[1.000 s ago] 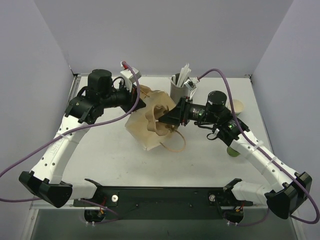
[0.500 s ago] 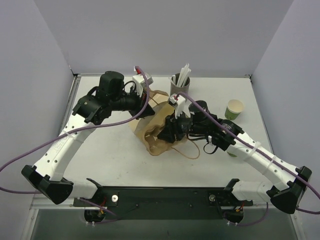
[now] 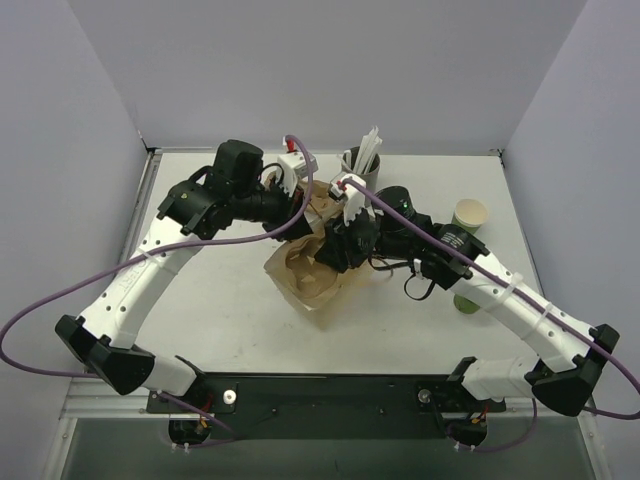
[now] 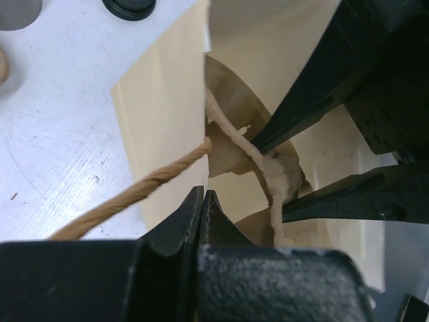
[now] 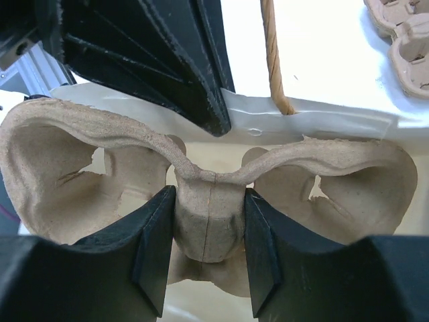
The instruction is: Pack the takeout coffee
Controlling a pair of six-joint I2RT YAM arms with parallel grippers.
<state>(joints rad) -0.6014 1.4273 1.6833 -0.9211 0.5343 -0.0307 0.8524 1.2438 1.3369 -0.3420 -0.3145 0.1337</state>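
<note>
Green cup (image 3: 470, 215): we see it upright on the worktop (image 3: 220, 300) at the far right, top open, cream interior showing. It is well apart from the bag and neither arm touches it.

Black lid (image 4: 129, 7): off the cup. In the left wrist view it lies flat on the worktop past the bag's edge.

A second green shape sits partly under the right forearm near the right edge. We cannot tell what it is.

Paper bag (image 3: 320, 290): brown, mid-worktop between the two arms, mouth open.

Left gripper (image 4: 202, 201): clenched, its jaws pressed together on the bag's rim. The twine handle (image 4: 134, 194) runs off to one side just beside the jaws.

Right gripper (image 5: 210, 208): grasping a pulp cup carrier (image 5: 60, 194) by its centre post, one finger on either side. We note an empty well on each side of the post. The carrier sits at the bag's mouth, with the left gripper's black fingers just beyond it.

Grey cup of white straws (image 3: 358, 180): upright behind the bag, near both wrists.

A second pulp carrier (image 5: 402, 33) shows at the corner of the right wrist view, outside the bag.
</note>
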